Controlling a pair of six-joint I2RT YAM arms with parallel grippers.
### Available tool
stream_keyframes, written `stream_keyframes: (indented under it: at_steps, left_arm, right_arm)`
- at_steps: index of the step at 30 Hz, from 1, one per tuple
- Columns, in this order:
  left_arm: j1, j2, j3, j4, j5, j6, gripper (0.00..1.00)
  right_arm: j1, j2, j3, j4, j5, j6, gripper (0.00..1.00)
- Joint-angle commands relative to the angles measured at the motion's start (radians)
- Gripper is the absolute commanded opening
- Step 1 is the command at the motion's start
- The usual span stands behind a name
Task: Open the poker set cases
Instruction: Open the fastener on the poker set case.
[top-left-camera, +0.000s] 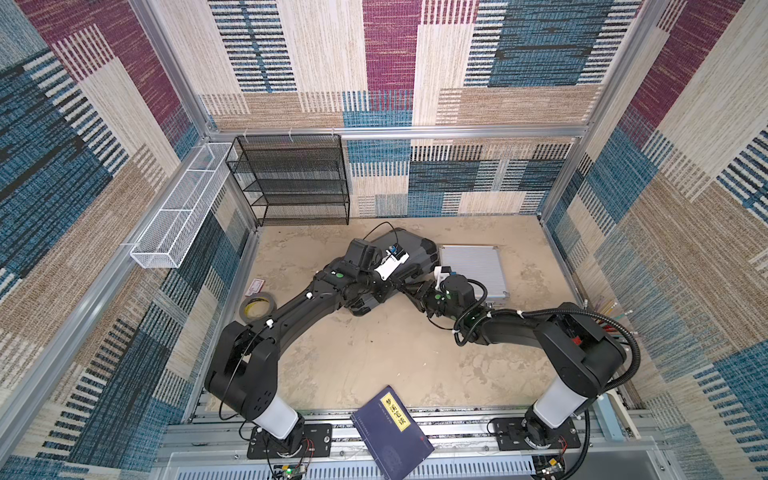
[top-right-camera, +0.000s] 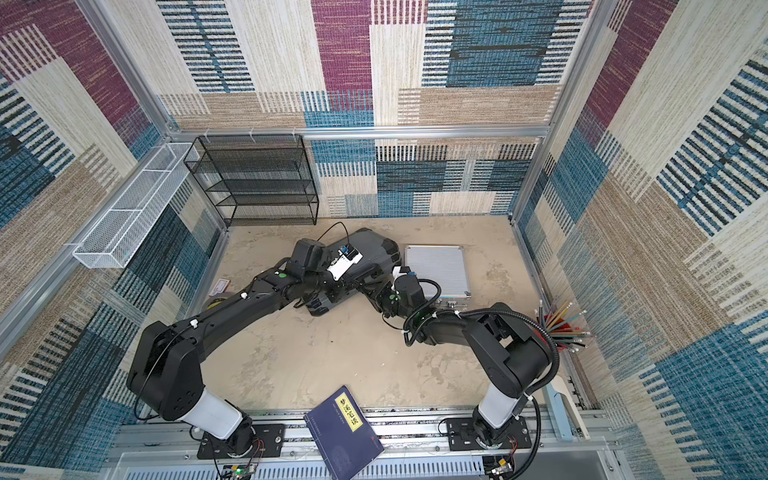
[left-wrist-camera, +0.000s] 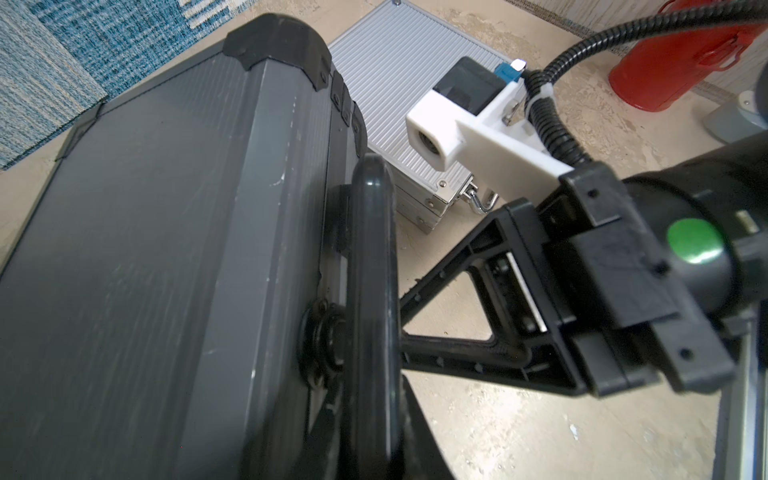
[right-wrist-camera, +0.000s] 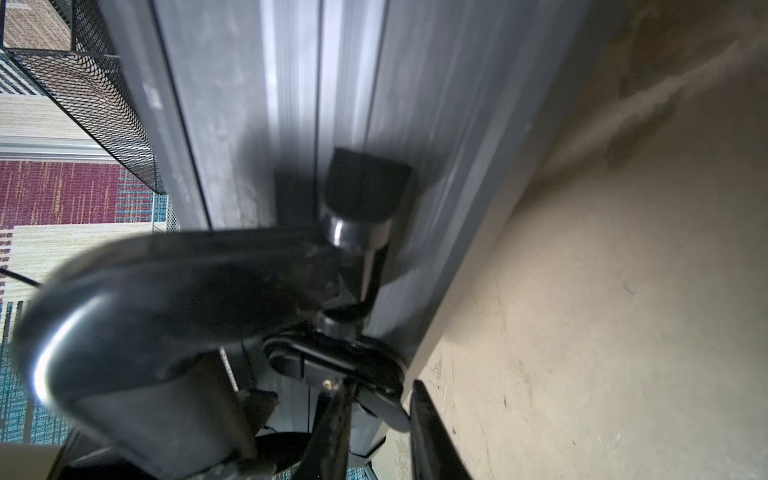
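The larger dark grey poker case (top-left-camera: 413, 249) (top-right-camera: 374, 249) lies mid-table with its lid down. The ribbed silver case (top-left-camera: 473, 266) (top-right-camera: 438, 266) lies closed just right of it. My left gripper (left-wrist-camera: 374, 451) is shut on the dark case's black handle (left-wrist-camera: 372, 249), at the case's front side (top-left-camera: 376, 291). My right gripper (right-wrist-camera: 380, 419) reaches in from the right (top-left-camera: 409, 286). Its jaws are closing on a black latch (right-wrist-camera: 332, 361) on that same front side, beside the handle mount. Both arms cover most of the case's front in both top views.
A black mesh shelf (top-left-camera: 291, 178) and a white wire basket (top-left-camera: 183, 208) stand at the back left. A tape roll (top-left-camera: 257, 307) lies left of the left arm. A blue book (top-left-camera: 390, 432) sits at the front edge and a pencil holder (top-right-camera: 561, 328) at the right wall.
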Motion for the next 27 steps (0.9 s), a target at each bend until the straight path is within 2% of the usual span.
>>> stream_keyframes:
  at_steps: [1,8,14,23,27]
  left_arm:
    - [-0.005,-0.01,0.006,0.072,0.097,0.001,0.0]
    - [-0.007,-0.009,0.005,0.071,0.098,0.002,0.0]
    - [-0.006,-0.014,0.003,0.07,0.092,0.007,0.0]
    - [-0.01,-0.014,0.0,0.069,0.087,0.01,0.0]
    - [-0.011,-0.008,0.0,0.07,0.087,0.01,0.0]
  right_arm:
    - [0.003,-0.01,0.024,0.053,0.006,0.014,0.23]
    - [0.002,-0.011,0.047,-0.002,0.004,0.034,0.21]
    - [0.002,-0.025,0.123,-0.143,-0.001,-0.003,0.2]
    - [0.003,-0.006,0.14,-0.176,0.0,0.015,0.2]
    - [0.002,-0.016,0.167,-0.247,0.019,0.0,0.19]
